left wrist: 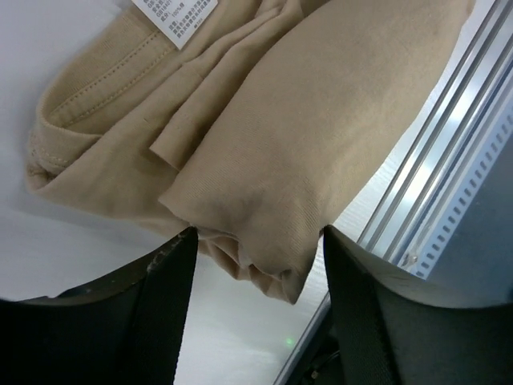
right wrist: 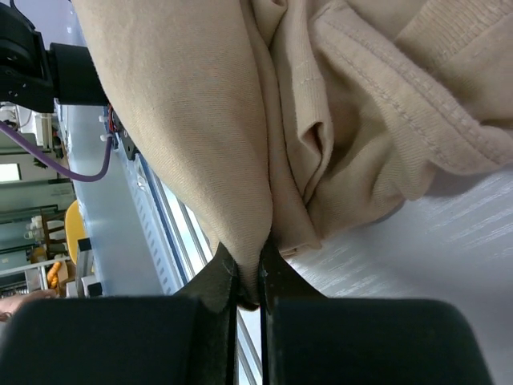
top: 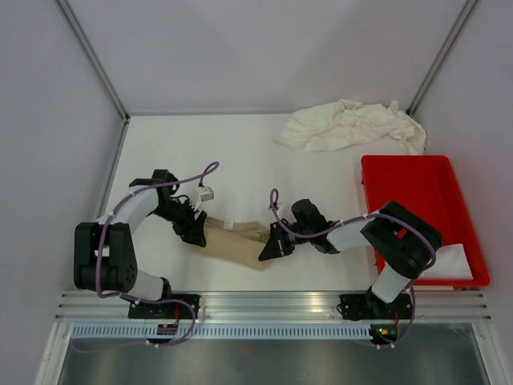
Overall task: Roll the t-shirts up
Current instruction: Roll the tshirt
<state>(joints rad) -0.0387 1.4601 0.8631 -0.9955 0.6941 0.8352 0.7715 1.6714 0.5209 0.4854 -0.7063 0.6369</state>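
Top external: I see the tan t-shirt (top: 235, 241) lying lengthwise between both claws; left gripper (top: 192, 228) spread apart at one end, right gripper (top: 272, 247) pinching the other.

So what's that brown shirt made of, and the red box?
The tan t-shirt looks like soft knit cotton with a matte finish: it has a fine weave, stitched hems and floppy folds. The red tray is probably hard, smooth plastic: its walls are stiff and straight and the colour is even. Looks alone can't settle either.
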